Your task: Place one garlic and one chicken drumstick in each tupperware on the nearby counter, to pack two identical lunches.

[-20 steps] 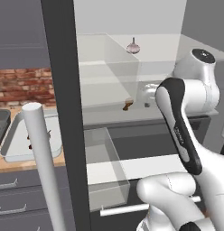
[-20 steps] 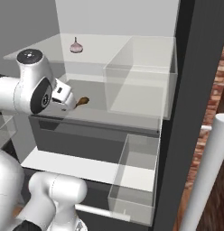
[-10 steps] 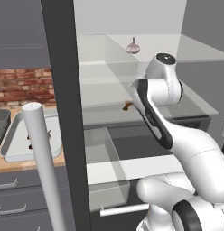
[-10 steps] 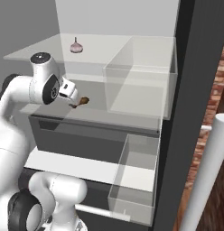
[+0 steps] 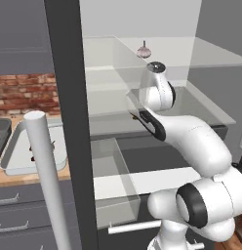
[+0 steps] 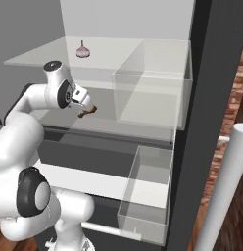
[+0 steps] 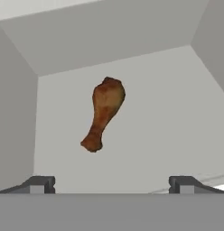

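One chicken drumstick (image 7: 104, 113) lies on the fridge's middle shelf, plump end away from me, straight ahead of my gripper (image 7: 112, 182), which is open and has nothing between its fingertips (image 7: 41, 182). From the right base view the gripper (image 6: 83, 104) hovers just short of the drumstick (image 6: 87, 112). A garlic (image 5: 144, 51) stands on the glass shelf above, as the right base view also shows (image 6: 82, 50). Two tupperware trays sit on the counter (image 5: 25, 178) at left: a paler one (image 5: 18, 154) with small dark specks I cannot identify, and a darker one (image 5: 0, 133).
A clear bin (image 6: 153, 88) on the open fridge door hangs in front of the shelf's right side. Another clear bin (image 6: 148, 188) sits lower down. The dark fridge door edge (image 5: 69, 122) and its grey bar handle (image 5: 45, 180) stand between the fridge and the counter.
The arm has swung in toward the middle shelf, and the hand has closed in on the drumstick. The jaws stayed open.
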